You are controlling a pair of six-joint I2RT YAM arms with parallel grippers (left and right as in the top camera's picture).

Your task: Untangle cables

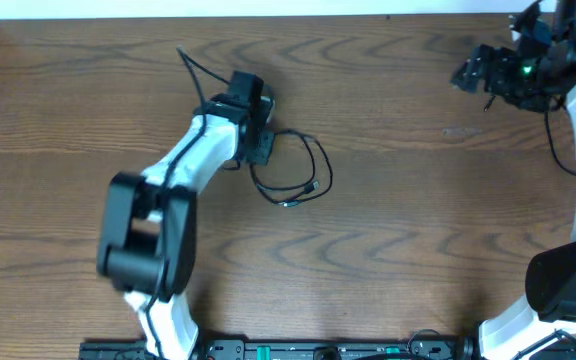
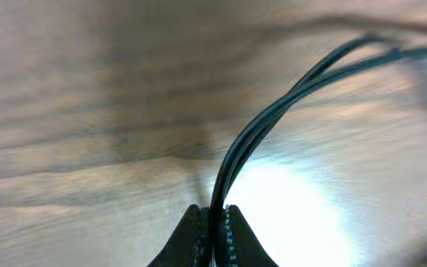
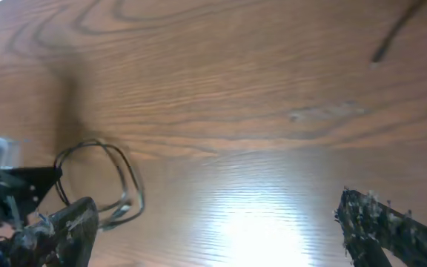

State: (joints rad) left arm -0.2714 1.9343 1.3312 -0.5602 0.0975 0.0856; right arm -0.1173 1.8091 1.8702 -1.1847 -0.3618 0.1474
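The left gripper (image 2: 213, 236) is clenched on the cables (image 2: 273, 110). Seen from overhead, their loop trails toward four o'clock. The right gripper (image 3: 221, 230) stands released.

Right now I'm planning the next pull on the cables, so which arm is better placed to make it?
Left. The left gripper is shut on the black cables, so it can probably pull straight away. The right gripper sits open and empty near the far corner of the table, away from them.
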